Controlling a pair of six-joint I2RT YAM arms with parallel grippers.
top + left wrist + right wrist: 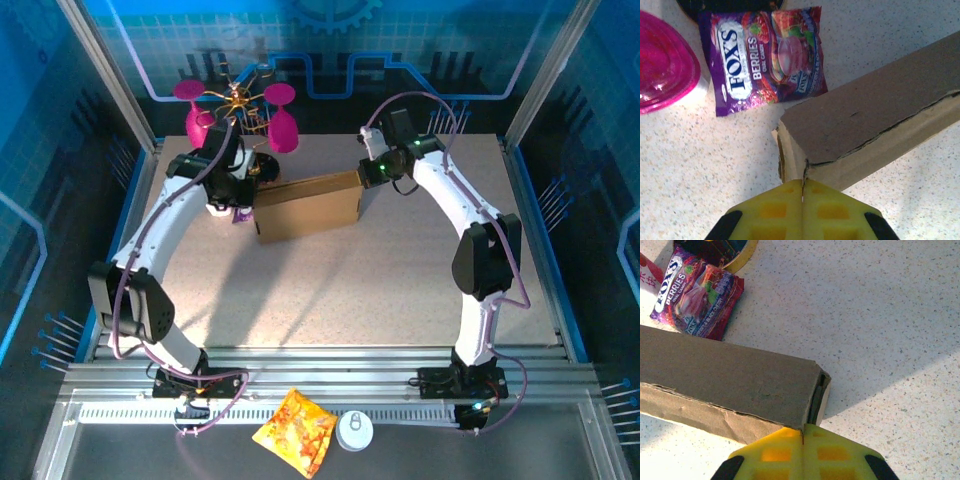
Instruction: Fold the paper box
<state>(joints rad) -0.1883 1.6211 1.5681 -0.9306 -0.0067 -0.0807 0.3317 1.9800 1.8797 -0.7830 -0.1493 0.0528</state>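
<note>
Two arms meet at opposite ends of a brown cardboard box [308, 207] at the far side of the table [400, 290]. The left gripper [232, 192] is at the box's left end and the right gripper [368, 172] at its right. Seen from the left wrist, the left gripper [803, 184] has its yellow fingers [775, 210] pressed together, with only a hairline seam between them. Their tips touch the near corner of the box [860, 120], which runs away up and to the right of the fingers, a split seam showing along its length. Whether a cardboard edge is nipped between the fingers cannot be told. A purple candy packet [767, 52] lies flat beyond the fingertips and to their left, just beside the box corner, and a white tub with a pink lid [662, 62] sits farther left. From the right wrist, the right gripper [803, 430] is likewise closed tight, its fingers [832, 452] meeting at the open end of the box [730, 375], which stretches off to their left. Again no pinch can be confirmed. The packet [697, 292] lies beyond the box, well up and left of these fingers. Bare speckled tabletop lies to their right.
</note>
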